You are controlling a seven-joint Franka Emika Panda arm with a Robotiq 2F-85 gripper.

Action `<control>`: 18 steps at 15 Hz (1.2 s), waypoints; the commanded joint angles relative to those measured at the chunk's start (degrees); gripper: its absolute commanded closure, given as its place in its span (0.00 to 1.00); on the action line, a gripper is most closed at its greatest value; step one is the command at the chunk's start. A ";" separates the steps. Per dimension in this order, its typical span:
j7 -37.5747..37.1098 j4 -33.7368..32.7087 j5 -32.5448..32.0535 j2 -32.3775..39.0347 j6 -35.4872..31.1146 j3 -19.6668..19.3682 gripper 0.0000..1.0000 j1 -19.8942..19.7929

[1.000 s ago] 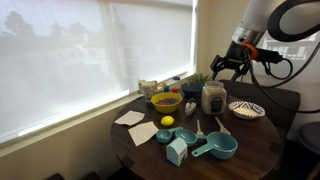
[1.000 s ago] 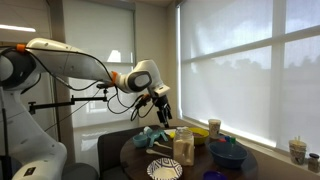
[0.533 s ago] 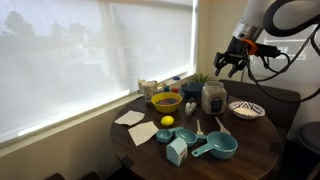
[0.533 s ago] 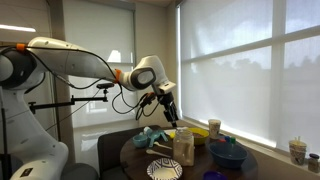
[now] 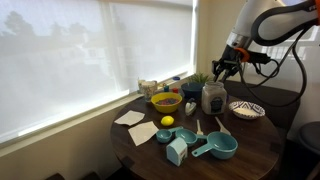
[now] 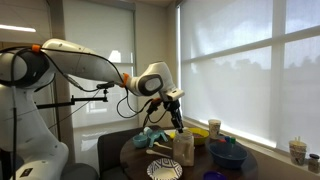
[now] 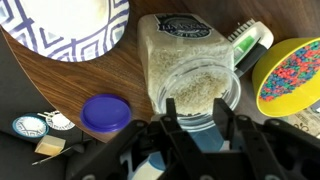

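My gripper (image 7: 197, 105) hangs in the air above an open glass jar (image 7: 185, 60) filled with pale grains. Its dark fingers (image 7: 169, 108) stand partly apart with nothing between them. In both exterior views the gripper (image 5: 224, 68) (image 6: 176, 112) is just above the jar (image 5: 212, 98) (image 6: 184, 148), which stands upright on the round wooden table (image 5: 250, 150). A purple lid (image 7: 104, 113) lies on the table beside the jar.
A blue-patterned plate (image 7: 60, 25) (image 5: 246, 109) sits next to the jar. A yellow bowl (image 7: 290, 75) (image 5: 166, 101) of coloured bits, a lemon (image 5: 167, 121), teal measuring cups (image 5: 220, 147), a blue bowl (image 6: 227, 153) and napkins (image 5: 130, 118) crowd the table. The blinded window (image 5: 90, 50) is close behind.
The arm has swung toward the window and come over the jar, a little lower. The fingers have drawn closer together.
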State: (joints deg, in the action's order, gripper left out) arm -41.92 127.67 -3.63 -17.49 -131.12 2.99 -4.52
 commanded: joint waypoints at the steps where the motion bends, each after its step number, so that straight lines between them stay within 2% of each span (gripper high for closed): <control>1: 2.76 -2.39 2.02 3.15 -0.99 -0.68 0.55 0.19; 3: 3.46 -3.11 2.14 4.28 -1.16 -0.79 0.59 0.31; 5: 4.21 -3.78 2.39 5.33 -0.96 -0.81 0.59 0.53; 10: 6.27 -5.68 2.79 8.30 0.31 -0.70 0.54 1.12; 14: 8.15 -7.56 2.01 10.68 2.92 -0.68 0.57 1.55; 18: 9.40 -9.45 1.52 12.57 5.89 -0.72 0.51 1.82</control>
State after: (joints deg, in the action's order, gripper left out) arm -34.19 121.21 -2.60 -7.22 -128.19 2.58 -3.50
